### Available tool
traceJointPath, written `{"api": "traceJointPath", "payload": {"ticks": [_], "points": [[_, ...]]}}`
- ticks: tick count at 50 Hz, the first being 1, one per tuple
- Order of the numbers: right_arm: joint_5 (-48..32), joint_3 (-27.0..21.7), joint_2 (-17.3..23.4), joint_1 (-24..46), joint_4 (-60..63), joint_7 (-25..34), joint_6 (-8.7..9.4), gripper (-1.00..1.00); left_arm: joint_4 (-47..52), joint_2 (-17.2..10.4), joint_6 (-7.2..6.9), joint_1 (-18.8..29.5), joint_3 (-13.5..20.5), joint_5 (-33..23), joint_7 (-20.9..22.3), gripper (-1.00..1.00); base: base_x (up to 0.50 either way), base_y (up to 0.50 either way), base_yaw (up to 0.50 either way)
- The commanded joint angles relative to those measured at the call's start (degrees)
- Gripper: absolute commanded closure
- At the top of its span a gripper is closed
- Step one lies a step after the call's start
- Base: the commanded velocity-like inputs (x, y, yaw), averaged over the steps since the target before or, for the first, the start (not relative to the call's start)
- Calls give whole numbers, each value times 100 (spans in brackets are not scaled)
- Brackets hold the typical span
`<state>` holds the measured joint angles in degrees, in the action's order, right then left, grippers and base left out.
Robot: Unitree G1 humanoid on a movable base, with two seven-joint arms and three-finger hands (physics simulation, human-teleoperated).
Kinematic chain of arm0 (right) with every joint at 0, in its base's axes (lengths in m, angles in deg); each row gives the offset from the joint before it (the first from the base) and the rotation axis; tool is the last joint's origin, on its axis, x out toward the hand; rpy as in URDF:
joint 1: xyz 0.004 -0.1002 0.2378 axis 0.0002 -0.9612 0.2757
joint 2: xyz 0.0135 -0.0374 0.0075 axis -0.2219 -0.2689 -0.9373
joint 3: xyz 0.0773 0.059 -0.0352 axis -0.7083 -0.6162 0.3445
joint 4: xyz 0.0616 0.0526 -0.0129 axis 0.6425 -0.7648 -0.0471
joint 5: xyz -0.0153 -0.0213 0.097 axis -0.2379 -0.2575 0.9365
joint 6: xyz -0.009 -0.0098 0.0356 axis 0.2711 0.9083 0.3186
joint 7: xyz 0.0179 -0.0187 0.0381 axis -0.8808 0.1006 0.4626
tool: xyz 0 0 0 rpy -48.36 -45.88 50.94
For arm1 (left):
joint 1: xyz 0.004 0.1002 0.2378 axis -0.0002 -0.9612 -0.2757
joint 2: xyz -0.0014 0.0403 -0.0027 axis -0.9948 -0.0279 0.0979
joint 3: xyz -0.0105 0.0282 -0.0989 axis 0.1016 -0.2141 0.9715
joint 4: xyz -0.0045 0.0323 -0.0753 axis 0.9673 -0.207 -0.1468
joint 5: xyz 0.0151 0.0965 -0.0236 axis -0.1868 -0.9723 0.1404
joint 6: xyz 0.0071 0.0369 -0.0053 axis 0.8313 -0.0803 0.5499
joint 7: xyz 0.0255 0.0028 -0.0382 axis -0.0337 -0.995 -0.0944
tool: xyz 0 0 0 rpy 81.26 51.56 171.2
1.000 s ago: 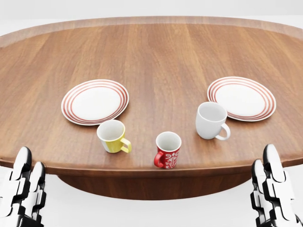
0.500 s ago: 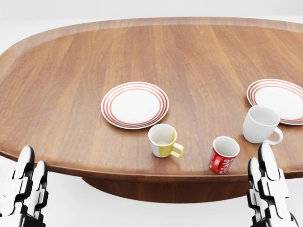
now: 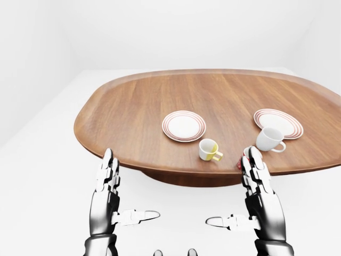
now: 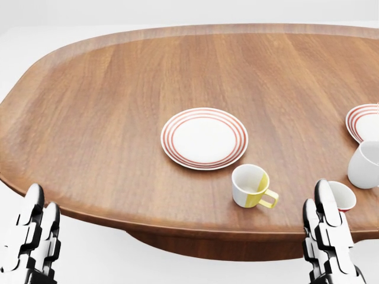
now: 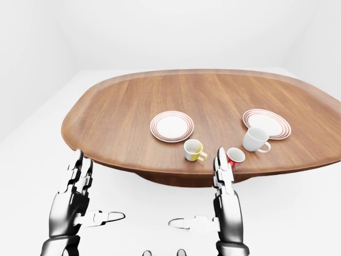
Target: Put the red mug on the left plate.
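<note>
White walls and a white floor (image 5: 32, 149) surround the brown wooden worktop (image 5: 133, 101). Both hands, left (image 5: 69, 200) and right (image 5: 226, 197), have open fingers, holding nothing. One red mug (image 5: 234, 157) sits near the edge.

left plate (image 4: 204, 138), yellow mug (image 4: 250, 185), red mug (image 4: 342, 196)

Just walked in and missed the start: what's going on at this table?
Nothing is being handled yet. Both the left hand and the right hand are raised with open, empty fingers, below the table's near edge. The red mug stands on the wood near that edge, between a yellow mug and a white mug. The left plate is bare, so the mug has not been moved onto it.
</note>
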<state>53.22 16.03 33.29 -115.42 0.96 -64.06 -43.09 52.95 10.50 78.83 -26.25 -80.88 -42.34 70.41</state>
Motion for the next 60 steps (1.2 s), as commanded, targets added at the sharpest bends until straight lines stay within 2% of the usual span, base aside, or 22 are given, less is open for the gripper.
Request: {"api": "traceJointPath", "payload": {"ticks": [1,7,39,44,60], "points": [[97,25,65,100,0,102,0,-100,-18,6,0,60,-16,2,0,-100,50,0,0],[92,16,39,197,-24,244,0,-100,-6,1,0,84,-42,-22,1,-100,50,0,0],[-8,27,12,227,-52,171,0,-100,-7,-8,0,102,-49,-28,-7,-100,50,0,0],[-237,72,7,267,-36,47,0,-100,-6,-5,0,87,-34,-9,8,-100,50,16,0],[-167,13,20,282,-29,37,0,-100,-51,3,0,135,-50,-44,14,-100,51,19,0]]}}
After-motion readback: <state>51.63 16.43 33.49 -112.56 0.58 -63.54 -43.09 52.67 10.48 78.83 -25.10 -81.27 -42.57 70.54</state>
